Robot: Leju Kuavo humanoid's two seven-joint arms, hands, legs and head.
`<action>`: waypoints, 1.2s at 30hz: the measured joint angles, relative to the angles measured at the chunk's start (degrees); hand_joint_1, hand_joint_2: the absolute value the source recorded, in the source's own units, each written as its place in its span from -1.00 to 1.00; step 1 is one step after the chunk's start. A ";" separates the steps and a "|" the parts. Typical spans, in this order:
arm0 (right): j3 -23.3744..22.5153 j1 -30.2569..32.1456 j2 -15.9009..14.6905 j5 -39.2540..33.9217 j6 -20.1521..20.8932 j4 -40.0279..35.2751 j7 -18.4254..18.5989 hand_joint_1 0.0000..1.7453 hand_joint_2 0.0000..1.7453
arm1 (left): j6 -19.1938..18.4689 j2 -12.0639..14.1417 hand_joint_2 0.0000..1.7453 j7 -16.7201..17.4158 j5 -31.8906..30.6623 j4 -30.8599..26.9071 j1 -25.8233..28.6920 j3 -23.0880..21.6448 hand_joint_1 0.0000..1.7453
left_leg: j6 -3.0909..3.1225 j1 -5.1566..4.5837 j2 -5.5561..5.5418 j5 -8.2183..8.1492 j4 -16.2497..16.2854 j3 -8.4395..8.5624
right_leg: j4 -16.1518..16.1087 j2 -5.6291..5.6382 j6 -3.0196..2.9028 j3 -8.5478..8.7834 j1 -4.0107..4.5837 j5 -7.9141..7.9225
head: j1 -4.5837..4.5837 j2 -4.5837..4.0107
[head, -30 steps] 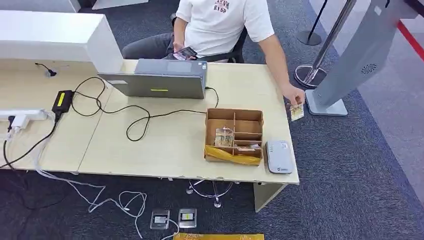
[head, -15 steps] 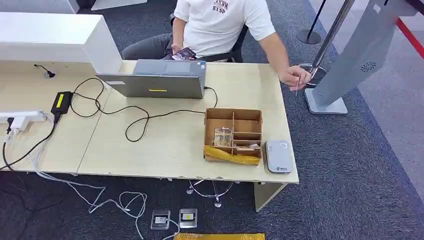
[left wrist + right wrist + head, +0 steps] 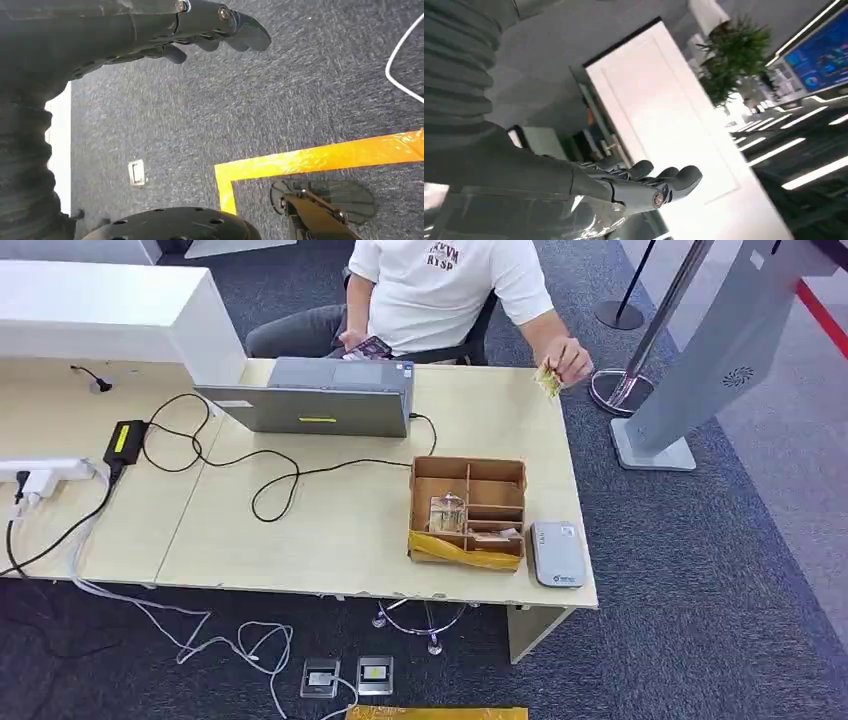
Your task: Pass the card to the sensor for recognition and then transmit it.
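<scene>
The card (image 3: 547, 381) is held by a person's hand (image 3: 566, 359) over the counter's (image 3: 330, 530) far right corner, well ahead of both robot hands. The left robot hand (image 3: 210, 30) and right robot hand (image 3: 644, 185) are spread, empty; the right is judged nearer.

table (image 3: 330, 530): pale wood
divided box (image 3: 468, 508): brown cardboard, yellow tape on near edge
card reader (image 3: 557, 552): grey
laptop (image 3: 320, 400): grey
carpet (image 3: 720, 580): dark blue-grey
card (image 3: 547, 381): yellowish

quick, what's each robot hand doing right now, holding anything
Left hand: open, holding nothing, above the carpet.
Right hand: open, holding nothing.
</scene>
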 joint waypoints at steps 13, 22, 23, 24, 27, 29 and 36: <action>45.51 15.57 8.24 -35.28 31.59 -39.88 26.03 -1.00 1.00 | 1.27 0.28 1.00 0.22 -0.44 -0.09 -0.16 -2.36 -1.00 | -0.20 -0.27 2.34 -0.19 0.06 -0.53 | 0.19 2.49 -0.05 -1.41 -0.47 0.60 | 0.04 0.00; 70.21 17.18 9.56 -39.08 25.58 -55.18 25.90 -1.00 1.00 | 0.96 -0.37 1.00 0.92 0.24 -0.09 -0.83 -2.67 -1.00 | -0.34 0.22 0.34 0.14 0.07 -0.29 | 0.12 0.41 -0.29 -0.63 0.18 0.34 | 0.09 0.00; 72.07 17.55 9.70 -39.47 24.87 -56.34 25.90 -1.00 1.00 | 0.98 -0.44 1.00 0.92 0.26 -0.09 -0.82 -2.67 -1.00 | -0.34 0.23 0.31 0.15 0.07 -0.29 | 0.11 0.38 -0.32 -0.61 0.19 0.32 | 0.13 0.00; 73.57 17.88 9.74 -39.54 24.52 -57.38 25.90 -1.00 1.00 | 0.98 -0.46 1.00 0.92 0.29 -0.09 -0.82 -2.67 -1.00 | -0.34 0.23 0.31 0.15 0.07 -0.29 | 0.11 0.36 -0.32 -0.61 0.19 0.32 | 0.09 0.00; 77.19 18.39 9.78 -39.54 24.26 -59.82 25.92 -1.00 1.00 | 1.01 -0.52 1.00 0.92 0.31 -0.09 -0.81 -2.71 -1.00 | -0.34 0.23 0.31 0.16 0.07 -0.28 | 0.10 0.36 -0.32 -0.61 0.19 0.32 | 0.09 0.00; 78.87 18.51 9.78 -39.54 24.26 -60.83 25.92 -1.00 1.00 | 1.01 -0.55 1.00 0.92 0.33 -0.09 -0.80 -2.71 -1.00 | -0.34 0.23 0.30 0.16 0.07 -0.28 | 0.08 0.36 -0.32 -0.61 0.19 0.32 | 0.11 0.00; 82.02 18.81 9.74 -39.54 24.24 -62.71 25.99 -1.00 1.00 | 1.01 -0.57 1.00 0.92 0.33 -0.07 -0.78 -2.71 -1.00 | -0.34 0.23 0.30 0.16 0.07 -0.28 | 0.07 0.36 -0.32 -0.61 0.19 0.32 | 0.09 0.02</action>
